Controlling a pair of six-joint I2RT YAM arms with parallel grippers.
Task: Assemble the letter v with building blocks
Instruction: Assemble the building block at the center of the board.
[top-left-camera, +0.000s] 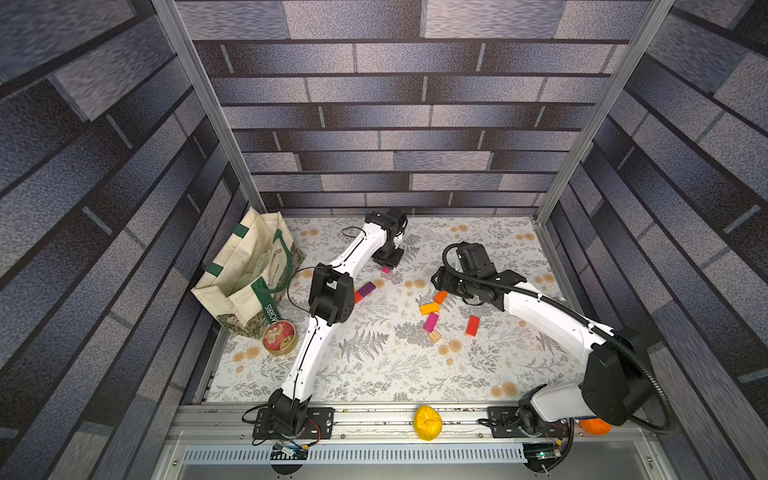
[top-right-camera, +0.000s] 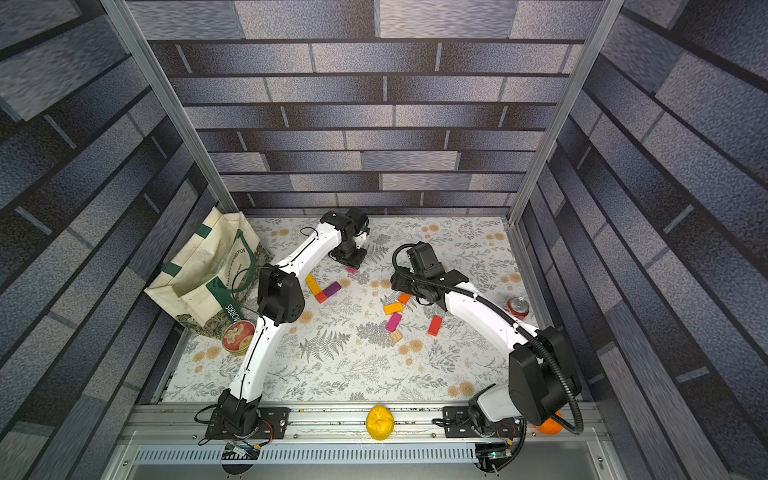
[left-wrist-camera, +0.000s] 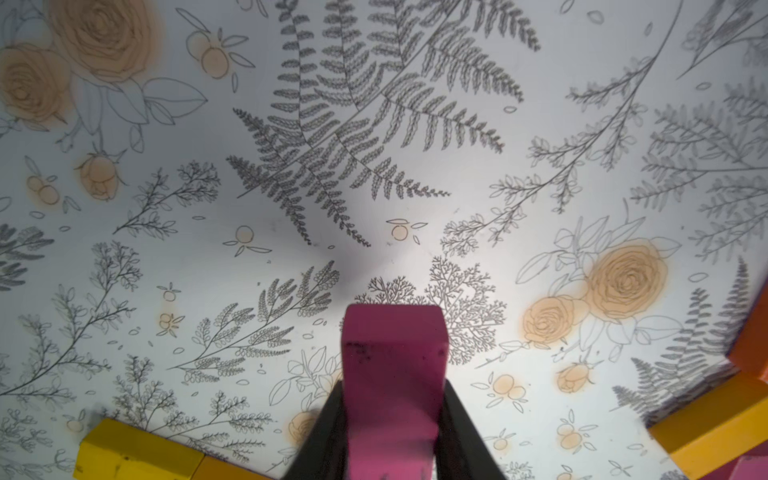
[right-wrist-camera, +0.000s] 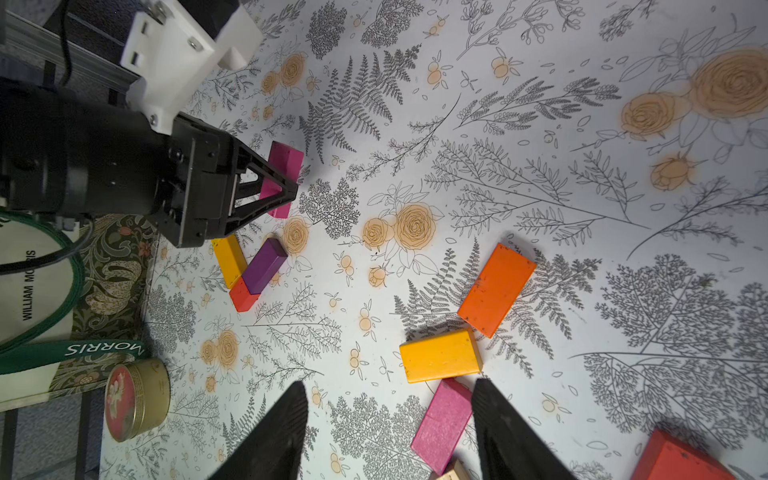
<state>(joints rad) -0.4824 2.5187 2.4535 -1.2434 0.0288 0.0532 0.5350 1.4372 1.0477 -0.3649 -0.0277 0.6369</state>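
Note:
My left gripper (left-wrist-camera: 394, 399) is shut on a magenta block (left-wrist-camera: 395, 361), held just above the floral table; it shows in both top views (top-left-camera: 386, 269) (top-right-camera: 352, 270). Beside it a yellow block (top-right-camera: 311, 283) and a red block (top-right-camera: 321, 297) lie end to end. A purple block (top-right-camera: 332, 289) angles off from the red one like a narrow v. My right gripper (right-wrist-camera: 388, 386) stands open above a loose group: orange (right-wrist-camera: 496, 289), yellow-orange (right-wrist-camera: 440, 355), magenta (right-wrist-camera: 442, 424), a wood cube (top-left-camera: 434, 336) and red (top-left-camera: 472, 325).
A cream tote bag (top-left-camera: 245, 274) and a round tin (top-left-camera: 279, 336) stand at the left. A red soda can (top-right-camera: 517, 306) sits by the right wall. A yellow lump (top-left-camera: 428, 422) and an orange lump (top-left-camera: 595, 426) rest on the front rail.

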